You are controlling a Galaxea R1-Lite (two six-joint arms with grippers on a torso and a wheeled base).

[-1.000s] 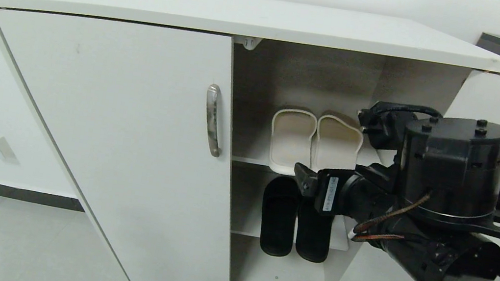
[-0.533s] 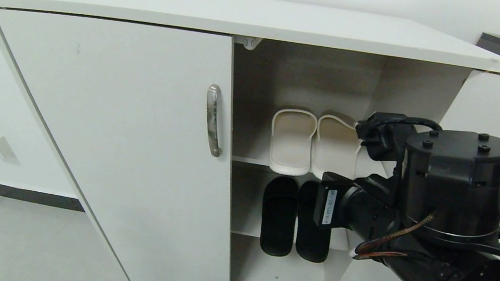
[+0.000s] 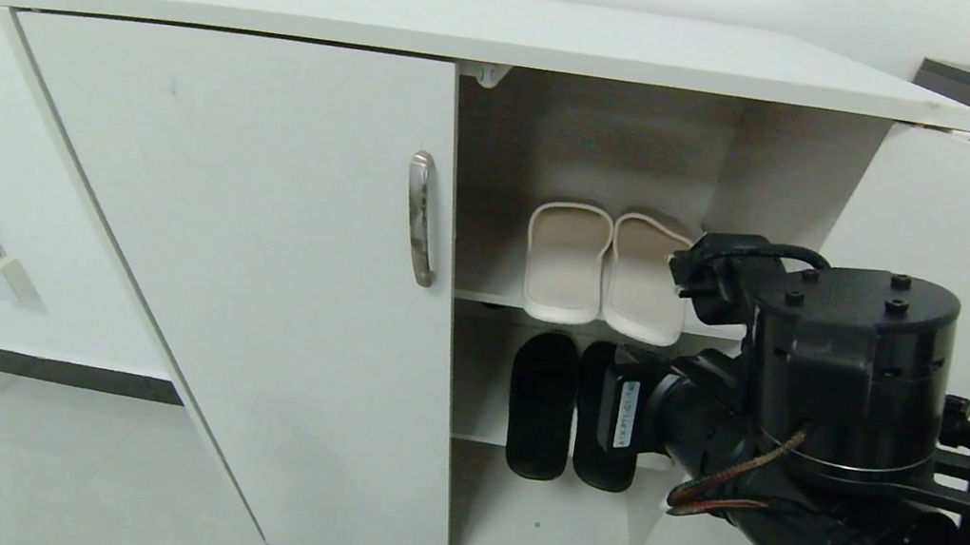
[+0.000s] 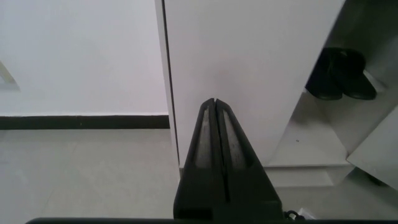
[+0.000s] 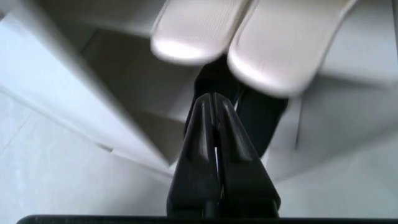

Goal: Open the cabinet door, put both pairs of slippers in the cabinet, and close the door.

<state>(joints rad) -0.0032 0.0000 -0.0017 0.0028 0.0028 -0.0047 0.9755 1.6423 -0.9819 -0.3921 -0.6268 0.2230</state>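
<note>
Both pairs are inside the cabinet (image 3: 484,22): the beige slippers (image 3: 605,271) side by side on the upper shelf (image 3: 481,296), the black slippers (image 3: 575,411) side by side on the lower shelf (image 3: 470,437) directly below them. In my right wrist view the right gripper (image 5: 214,106) sits in front of that open compartment, its tip lined up with the black pair and just under the ends of the beige pair. I can't tell how close it is to either.

The right arm (image 3: 846,365) comes in from the right, across the front of the open right door (image 3: 963,229), with the wrist pointing in toward the shelves. The right gripper is clenched, fingers pressed flat together with nothing between them.

The left gripper (image 4: 214,109) is down low, facing the bottom part of the closed left door (image 4: 249,62), with the floor (image 4: 81,168) under it. It's clamped tight and empty too, with the black pair off to one side past the door edge. The left door's handle (image 3: 421,220) is well clear of both grippers
</note>
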